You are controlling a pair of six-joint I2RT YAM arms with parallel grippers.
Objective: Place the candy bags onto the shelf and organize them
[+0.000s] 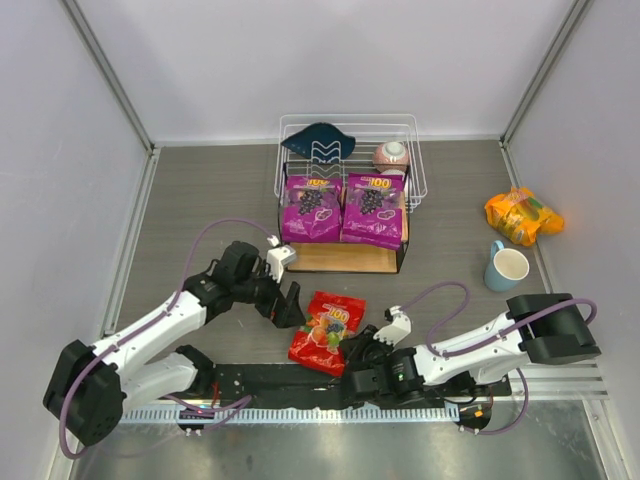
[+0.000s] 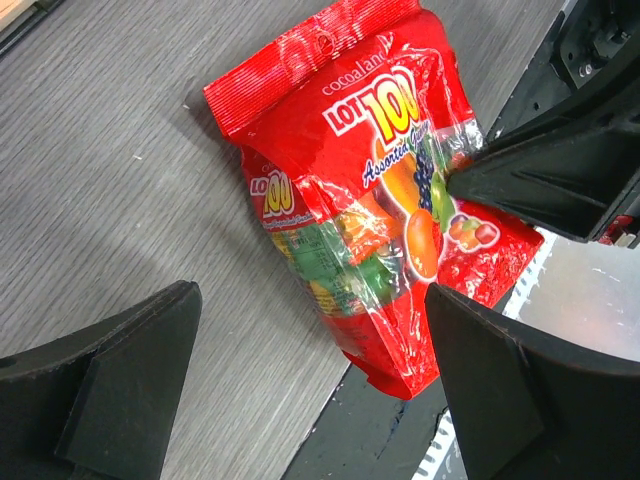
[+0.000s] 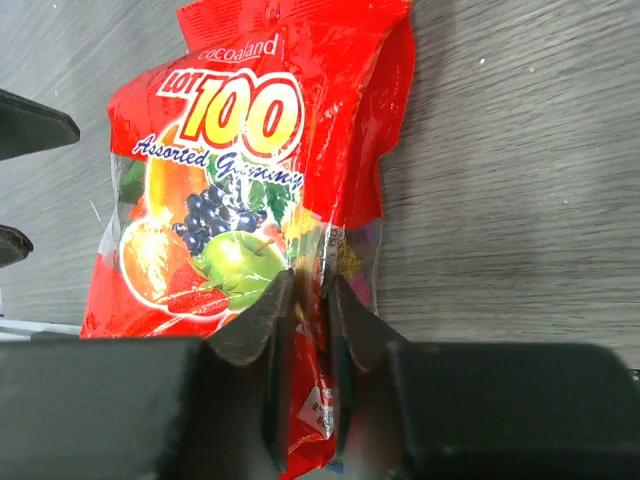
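The red candy bag (image 1: 326, 330) lies on the table in front of the shelf (image 1: 340, 258). My right gripper (image 1: 357, 349) is shut on the red bag's near right edge; in the right wrist view the fingers (image 3: 268, 322) pinch a fold of the bag (image 3: 240, 150). My left gripper (image 1: 288, 306) is open just left of the bag; in the left wrist view the bag (image 2: 370, 190) lies between and beyond my wide-open fingers (image 2: 130, 360). Two purple bags (image 1: 312, 208) (image 1: 373, 210) stand side by side on the shelf. The orange-yellow bag (image 1: 522, 215) lies at the far right.
A white wire basket (image 1: 350, 150) behind the shelf holds a dark blue cloth (image 1: 318, 140) and a pink ball (image 1: 391, 155). A blue mug (image 1: 506, 266) stands right of the shelf. The black base rail (image 1: 300, 385) runs along the near edge.
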